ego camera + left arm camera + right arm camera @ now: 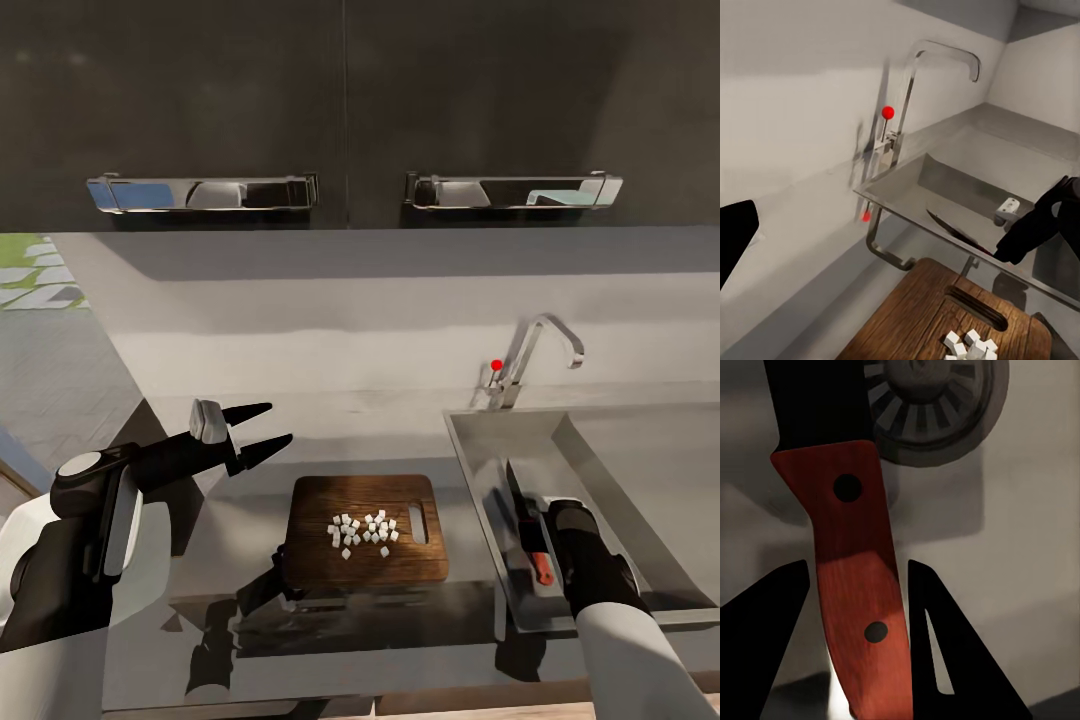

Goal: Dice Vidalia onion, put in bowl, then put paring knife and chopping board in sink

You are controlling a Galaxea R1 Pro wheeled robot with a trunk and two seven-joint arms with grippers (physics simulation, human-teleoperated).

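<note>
The brown chopping board (365, 530) lies on the glossy grey countertop (230, 500) left of the sink (590, 450), with small white diced onion cubes (363, 533) at its middle. Board (945, 315), cubes (971, 346) and sink (967, 191) also appear in the left wrist view. The paring knife (522, 515) lies in the basin, red handle nearest me. My right gripper (856, 566) reaches down into the sink, its fingers (765, 637) flanking the handle (859, 585) with a thin gap on each side. My left gripper (265, 428) hovers open and empty left of the board. The bowl is partly hidden behind my left arm.
A chrome tap (535, 355) with a red-tipped lever (496, 365) stands behind the sink. The round drain (937, 405) lies just beyond the knife handle. Dark wall cabinets (350, 110) with chrome handles hang above the worktop.
</note>
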